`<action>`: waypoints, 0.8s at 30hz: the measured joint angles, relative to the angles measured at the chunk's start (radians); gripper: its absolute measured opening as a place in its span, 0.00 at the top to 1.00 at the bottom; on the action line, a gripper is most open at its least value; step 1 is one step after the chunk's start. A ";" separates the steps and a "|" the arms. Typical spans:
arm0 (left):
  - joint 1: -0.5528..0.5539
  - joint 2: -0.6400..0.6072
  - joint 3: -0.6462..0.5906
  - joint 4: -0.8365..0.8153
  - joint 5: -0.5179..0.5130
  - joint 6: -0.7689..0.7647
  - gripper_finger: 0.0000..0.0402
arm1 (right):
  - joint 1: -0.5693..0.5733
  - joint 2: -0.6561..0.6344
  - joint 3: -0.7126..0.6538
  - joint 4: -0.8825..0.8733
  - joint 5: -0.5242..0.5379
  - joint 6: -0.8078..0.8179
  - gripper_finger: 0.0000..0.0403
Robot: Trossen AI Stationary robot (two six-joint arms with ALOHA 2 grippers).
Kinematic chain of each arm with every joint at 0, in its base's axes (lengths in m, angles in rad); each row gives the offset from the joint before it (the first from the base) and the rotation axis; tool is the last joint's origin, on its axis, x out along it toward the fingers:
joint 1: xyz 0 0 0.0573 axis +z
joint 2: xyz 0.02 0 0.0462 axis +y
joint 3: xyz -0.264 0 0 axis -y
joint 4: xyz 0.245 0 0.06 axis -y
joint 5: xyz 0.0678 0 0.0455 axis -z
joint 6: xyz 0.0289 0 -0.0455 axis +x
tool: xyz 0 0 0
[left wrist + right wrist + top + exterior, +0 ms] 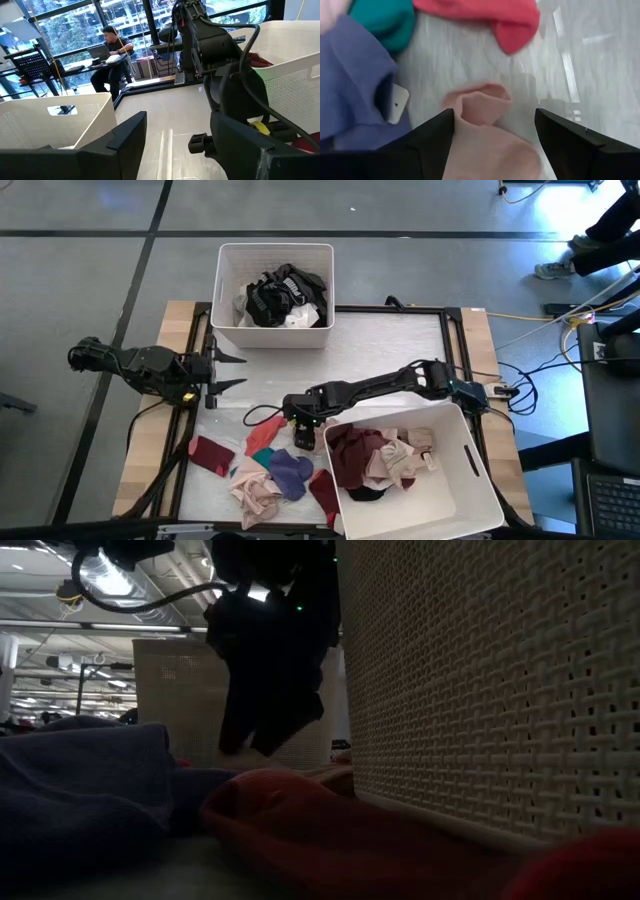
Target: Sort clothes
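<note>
The right pincer hangs released over a beige garment on the tabletop, beside purple and teal clothes; the left pincer waits released near the far bin.

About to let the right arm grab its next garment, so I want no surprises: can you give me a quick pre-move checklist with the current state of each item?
1. Right end effector open: ok.
2. Nothing held in it: ok.
3. Pink garment lying between its fingers: ok.
4. Purple garment outside the fingers: ok, though close beside.
5. Left end effector open, parked by the table's left edge, away from the pile: ok.
6. Near bin has room left: ok.
</note>
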 joint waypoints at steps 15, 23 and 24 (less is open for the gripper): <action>0.000 0.000 0.000 0.000 0.000 0.000 0.48 | 0.000 0.040 0.001 -0.002 -0.015 -0.011 0.87; 0.000 0.000 0.000 0.000 0.000 0.000 0.48 | 0.000 0.021 0.009 -0.032 -0.013 -0.027 0.93; 0.000 0.000 0.000 0.000 0.000 0.000 0.48 | 0.000 0.015 0.013 -0.036 -0.013 -0.026 0.93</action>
